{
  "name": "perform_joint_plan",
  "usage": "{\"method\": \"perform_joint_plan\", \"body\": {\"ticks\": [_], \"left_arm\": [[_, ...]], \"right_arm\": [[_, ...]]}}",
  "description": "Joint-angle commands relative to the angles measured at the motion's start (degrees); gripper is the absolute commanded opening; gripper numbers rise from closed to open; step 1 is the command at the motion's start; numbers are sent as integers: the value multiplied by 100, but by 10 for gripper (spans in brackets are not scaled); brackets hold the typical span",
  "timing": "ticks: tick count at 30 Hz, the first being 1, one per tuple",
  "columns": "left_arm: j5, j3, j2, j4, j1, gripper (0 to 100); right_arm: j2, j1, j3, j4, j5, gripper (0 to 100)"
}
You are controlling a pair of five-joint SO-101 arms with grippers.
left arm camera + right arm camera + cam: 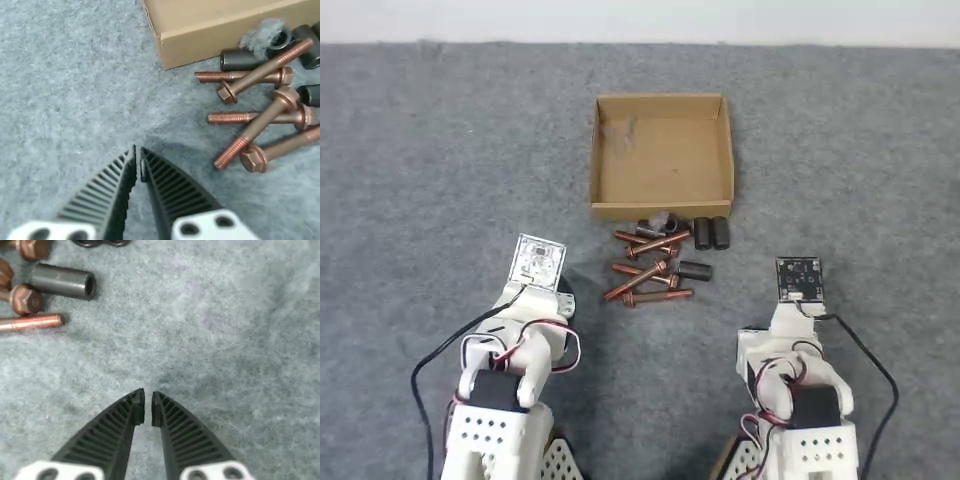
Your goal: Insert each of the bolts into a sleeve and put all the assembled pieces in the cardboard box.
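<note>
Open brown cardboard box [662, 210] sits at 12 o'clock on the grey carpet [440, 150]: bare floor, faint grey smudge in its 10 o'clock corner. Loose copper-coloured hex bolts [645, 268] are piled just at the box's 6 o'clock, with dark grey cylindrical sleeves [712, 232] mixed in at the pile's 1–3 o'clock. Left wrist view adds a grey fluff tuft [262, 34] on one sleeve. Left gripper [138, 156] is at the pile's 8 o'clock, right gripper [148, 401] at 4 o'clock. Both point down at the carpet, jaws nearly closed, gripping nothing.
</note>
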Motion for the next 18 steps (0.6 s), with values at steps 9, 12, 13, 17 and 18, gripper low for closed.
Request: {"method": "perform_joint_plan", "body": {"ticks": [9, 12, 13, 17, 18], "left_arm": [[62, -163, -79, 149, 9, 12], [53, -163, -79, 193, 9, 12], [53, -163, -79, 193, 9, 12], [53, -163, -79, 193, 9, 12], [53, -163, -79, 193, 9, 12]], "right_arm": [[-75, 857, -1020, -1481, 35, 9], [-75, 857, -1187, -1481, 44, 9], [-75, 857, -1213, -1481, 44, 9], [-75, 857, -1222, -1534, 62, 11], [-75, 857, -1222, -1534, 62, 12]]}}
